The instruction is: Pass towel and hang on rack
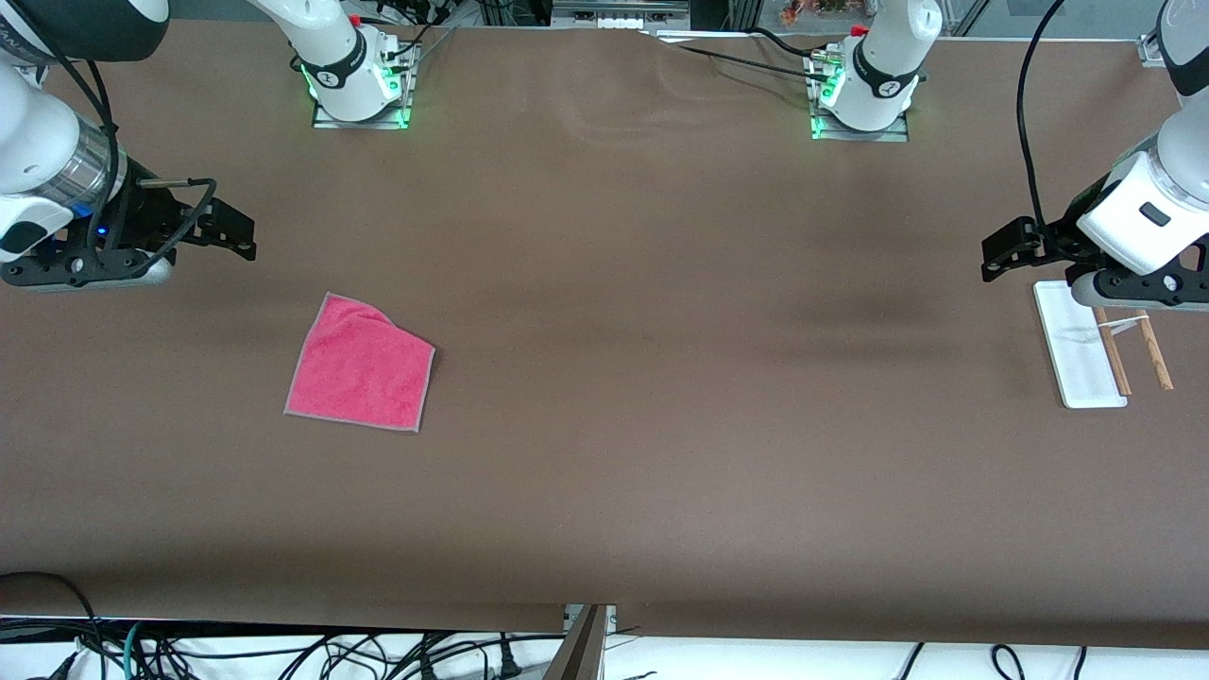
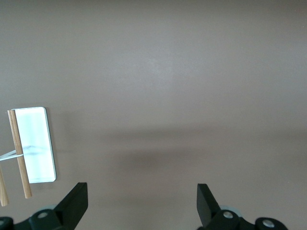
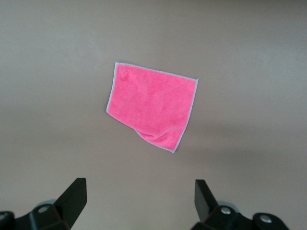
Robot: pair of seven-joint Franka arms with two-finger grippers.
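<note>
towel (image 1: pixel 360 365) near right pincer (image 1: pixel 229 229)

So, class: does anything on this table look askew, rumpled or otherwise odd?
Only slightly. The towel lies flat but skewed, with one corner rumpled. The rack looks intact. Left gripper and right gripper hang open, holding nothing.

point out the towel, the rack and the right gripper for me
towel (image 1: pixel 361 366), front view, middle of the pink cloth
rack (image 1: pixel 1077 349), front view, bare part of its white base
right gripper (image 3: pixel 139 199), right wrist view, midway between its open fingertips
</note>
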